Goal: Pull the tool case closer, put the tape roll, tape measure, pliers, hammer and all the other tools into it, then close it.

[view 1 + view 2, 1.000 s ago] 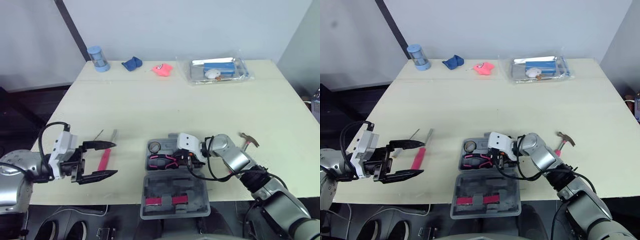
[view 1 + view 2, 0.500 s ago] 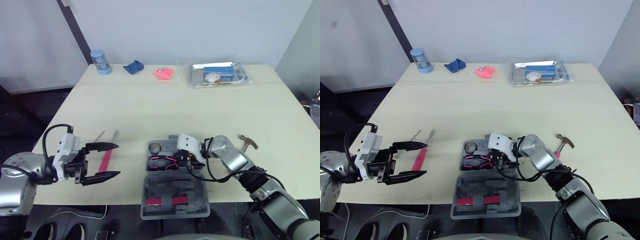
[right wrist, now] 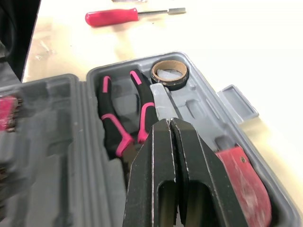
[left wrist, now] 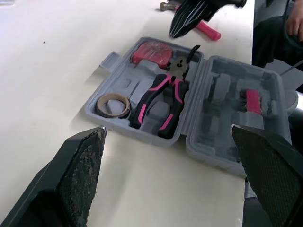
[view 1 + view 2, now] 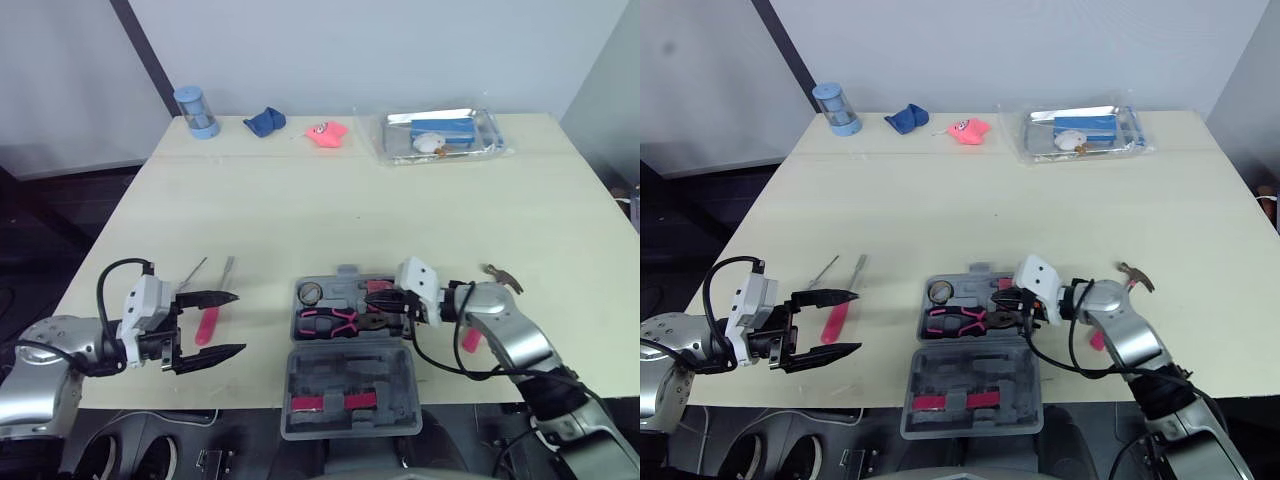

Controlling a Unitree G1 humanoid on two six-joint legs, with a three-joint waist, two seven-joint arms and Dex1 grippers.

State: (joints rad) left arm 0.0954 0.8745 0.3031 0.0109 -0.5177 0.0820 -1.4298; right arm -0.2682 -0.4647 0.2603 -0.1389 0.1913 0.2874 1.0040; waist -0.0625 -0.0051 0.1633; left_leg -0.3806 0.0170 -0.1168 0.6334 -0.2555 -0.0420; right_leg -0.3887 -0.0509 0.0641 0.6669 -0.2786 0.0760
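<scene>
Tool case: I see the grey tool case (image 5: 398, 388) lying open at the near edge of the table (image 5: 350, 200), between the two arms. Its lid half is toward the robot and its tray half is behind that.
Tape roll: the tape roll (image 5: 309, 293) lies in the far left corner of the tray half.
Pliers: the pink-and-black pliers (image 5: 335, 320) lie in the tray near the tape roll, with the nose toward the robot's right.
Tape measure: the red tape measure (image 4: 152, 52) sits in the far right part of the tray.
Hammer: the hammer (image 5: 498, 274) is on the table right of the case, outside it. My right arm covers part of its pink handle.
Screwdriver: the red screwdriver (image 5: 208, 322) lies on the table left of the case, well apart from it. A thinner driver (image 5: 195, 270) lies just beside its shaft.
Left tool: the left tool (image 5: 238, 322) is spread wide and holds nothing. The screwdriver handle shows between its fingers, but I cannot tell if they are at its level.
Right tool: the right tool (image 3: 169, 124) has its fingers pressed together with nothing between them. It is over the pliers' nose, and I cannot tell if it touches.
Far edge: a blue canister (image 5: 196, 113), a blue cloth (image 5: 264, 123), a pink object (image 5: 325, 133) and a clear plastic tray (image 5: 440, 138).
</scene>
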